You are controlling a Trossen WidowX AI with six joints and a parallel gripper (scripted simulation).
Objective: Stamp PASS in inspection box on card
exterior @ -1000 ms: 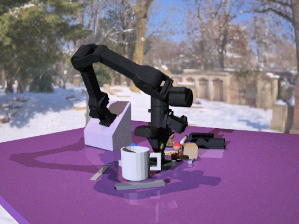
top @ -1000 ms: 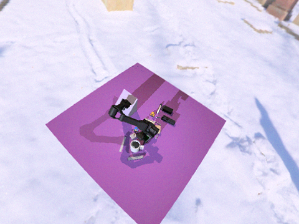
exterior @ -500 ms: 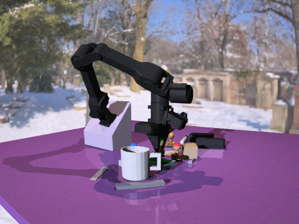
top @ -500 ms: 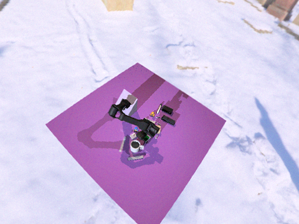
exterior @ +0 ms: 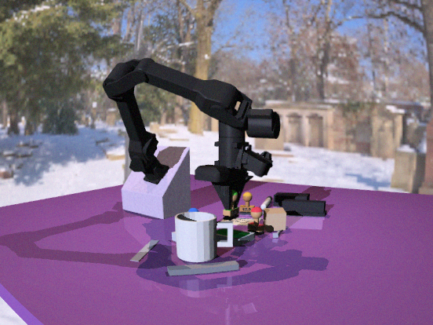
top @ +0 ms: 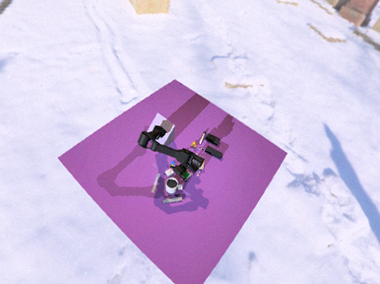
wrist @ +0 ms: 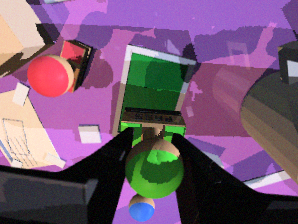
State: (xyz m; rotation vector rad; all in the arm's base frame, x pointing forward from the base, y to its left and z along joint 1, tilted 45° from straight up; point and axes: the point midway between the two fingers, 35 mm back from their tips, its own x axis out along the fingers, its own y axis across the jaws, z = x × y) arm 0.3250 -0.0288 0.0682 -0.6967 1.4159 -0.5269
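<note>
My gripper [exterior: 231,203] [wrist: 152,136] is shut on the green-knobbed PASS stamp [exterior: 231,213] [wrist: 154,175], which it holds upright with the lettered block downward. The stamp is above the near end of the green ink pad [top: 185,174] [exterior: 236,234] [wrist: 155,70], with a gap below it in the exterior view. The cream card [exterior: 240,221] [wrist: 40,135] lies flat beside the pad, at the left in the wrist view, with thin printed outlines and small white pieces at its edges. Its marks are too coarse to read. The stamp's underside is hidden.
A red-knobbed stamp [exterior: 256,213] [wrist: 50,76] stands between card and pad, near a wooden block [exterior: 275,219]. Yellow-knobbed [exterior: 247,197] and blue-knobbed [wrist: 142,210] stamps stand nearby. A white mug [top: 171,186] [exterior: 196,239], grey bars [exterior: 203,268], black blocks [exterior: 303,207] and a white wedge [exterior: 143,198] surround them.
</note>
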